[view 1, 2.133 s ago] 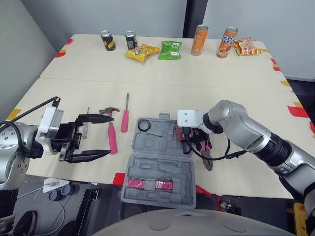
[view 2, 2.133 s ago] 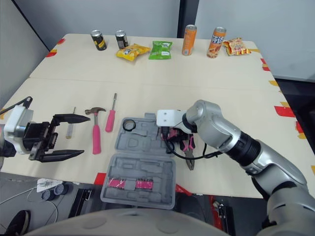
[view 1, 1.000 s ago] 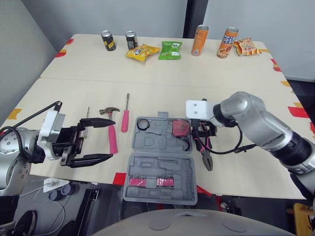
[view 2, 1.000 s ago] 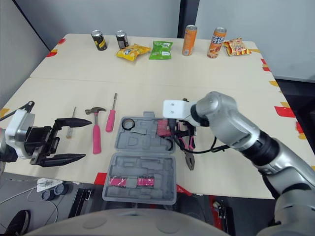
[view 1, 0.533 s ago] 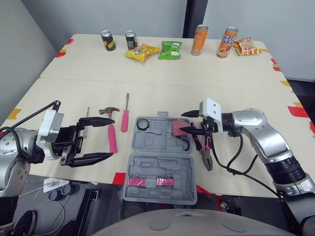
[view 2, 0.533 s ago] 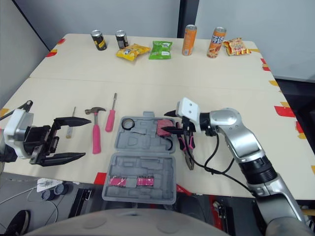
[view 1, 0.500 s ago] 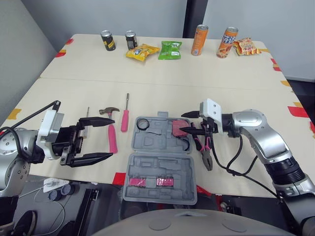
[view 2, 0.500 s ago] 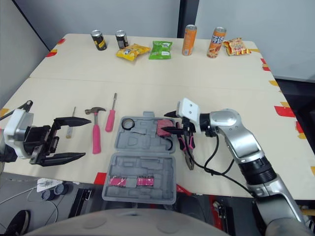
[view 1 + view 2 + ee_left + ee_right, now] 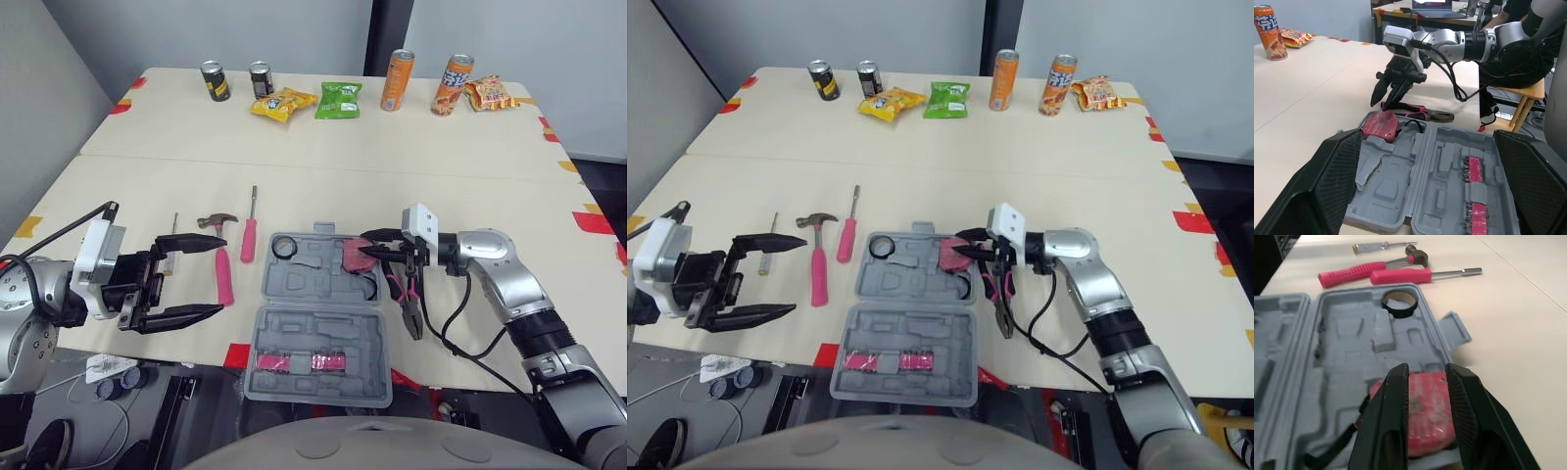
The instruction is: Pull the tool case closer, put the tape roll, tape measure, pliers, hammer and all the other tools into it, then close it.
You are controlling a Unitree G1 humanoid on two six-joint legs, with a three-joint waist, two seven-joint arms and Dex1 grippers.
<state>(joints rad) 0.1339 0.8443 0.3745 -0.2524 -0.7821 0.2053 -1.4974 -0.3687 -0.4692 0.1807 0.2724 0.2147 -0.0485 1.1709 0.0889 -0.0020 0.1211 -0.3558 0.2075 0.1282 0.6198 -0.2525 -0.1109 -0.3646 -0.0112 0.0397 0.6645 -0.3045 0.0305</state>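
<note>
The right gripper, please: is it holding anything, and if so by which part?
Nothing is held. The right gripper is open over the tape measure lying in the case.

Here's what I'm seeing from the remote station: a pale beige worktop with a seam running across the middle and scraps of red and yellow tape along its edges. Along the far side, left to right, there's a dark drink can, a second dark can, a yellow snack bag, a green snack bag, a tall orange can, an orange-and-blue can and an orange snack packet. On the near half, a small pale-handled screwdriver, a pink-handled hammer and a pink-handled screwdriver lie side by side, not touching. Right of them sits the open grey plastic tool case, at the front edge, with pink-handled pliers just beside its right side.
</note>
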